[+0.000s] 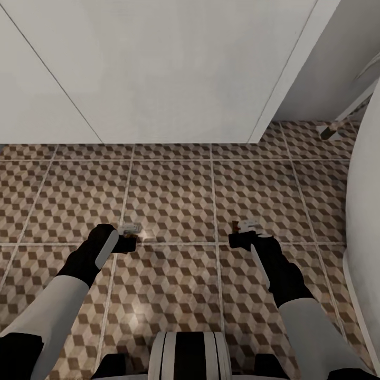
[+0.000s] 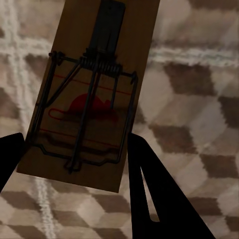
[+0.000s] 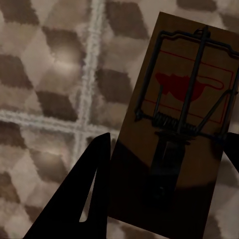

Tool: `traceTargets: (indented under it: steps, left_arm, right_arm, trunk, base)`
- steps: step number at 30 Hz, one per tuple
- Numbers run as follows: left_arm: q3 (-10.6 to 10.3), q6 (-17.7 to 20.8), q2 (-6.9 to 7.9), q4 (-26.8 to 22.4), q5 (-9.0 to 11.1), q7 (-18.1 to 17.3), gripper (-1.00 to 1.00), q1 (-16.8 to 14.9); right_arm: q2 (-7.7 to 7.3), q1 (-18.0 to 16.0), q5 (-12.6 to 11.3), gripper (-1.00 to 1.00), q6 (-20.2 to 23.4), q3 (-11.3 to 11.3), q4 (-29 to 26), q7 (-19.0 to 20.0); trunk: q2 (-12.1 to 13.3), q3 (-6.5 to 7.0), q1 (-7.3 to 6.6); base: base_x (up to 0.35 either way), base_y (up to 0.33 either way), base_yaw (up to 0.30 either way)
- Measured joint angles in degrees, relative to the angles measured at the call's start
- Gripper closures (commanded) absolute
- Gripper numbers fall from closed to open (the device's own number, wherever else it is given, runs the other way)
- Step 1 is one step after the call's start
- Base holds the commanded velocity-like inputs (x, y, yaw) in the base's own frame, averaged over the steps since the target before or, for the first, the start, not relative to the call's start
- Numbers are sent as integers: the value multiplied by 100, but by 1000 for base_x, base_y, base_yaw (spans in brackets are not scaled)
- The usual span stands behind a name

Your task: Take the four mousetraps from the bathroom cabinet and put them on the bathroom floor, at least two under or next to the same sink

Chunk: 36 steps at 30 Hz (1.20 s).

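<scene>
Brown cube-pattern floor (image 1: 174,195) tiles with pale grout run up to a white panelled cabinet front. Each gripper holds one trap above them — the left gripper (image 2: 74,164) has its dark fingers pinched on a flat wooden trap (image 2: 94,94) with wire spring and red mouse print, and the right gripper (image 3: 164,174) grips another trap (image 3: 184,124). Neither is put down yet — I think two more wait elsewhere.

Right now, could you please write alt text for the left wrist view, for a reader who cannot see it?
A flat brown wooden mousetrap with a dark metal spring bar and a red mouse print sits between the left gripper's two black fingers. Behind it lies the brown-and-beige cube-patterned tile floor with pale grout lines.
</scene>
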Motion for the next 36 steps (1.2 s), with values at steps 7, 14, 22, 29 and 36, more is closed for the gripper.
traceTargets:
  steps: [7,14,22,29,36]
  left_arm:
    - [0,-5,8,-49,-1,-6,100,-1]
    - [-4,-19,27,-727,2,-24,100,2]
    - [-5,-44,32,-937,2,-137,100,8]
    - [-6,-222,88,-911,-1,-599,100,26]
    - [-7,-306,106,-906,-7,-651,100,38]
  right_arm:
    - [1,-4,48,100,-17,0,0,-10]
    - [16,-2,136,100,-47,213,-108,-6]
    - [18,-3,150,100,-73,431,-130,-1]
    - [10,-2,156,100,-298,447,-132,4]
    - [6,-2,160,100,-416,443,-131,5]
  trunk:
    - [0,-29,0]
    - [0,-31,0]
    - [0,-31,0]
    - [0,-31,0]
    - [0,-31,0]
  base:
    - [0,0,0]
    - [0,0,0]
    - [0,0,0]
    - [0,0,0]
    - [0,0,0]
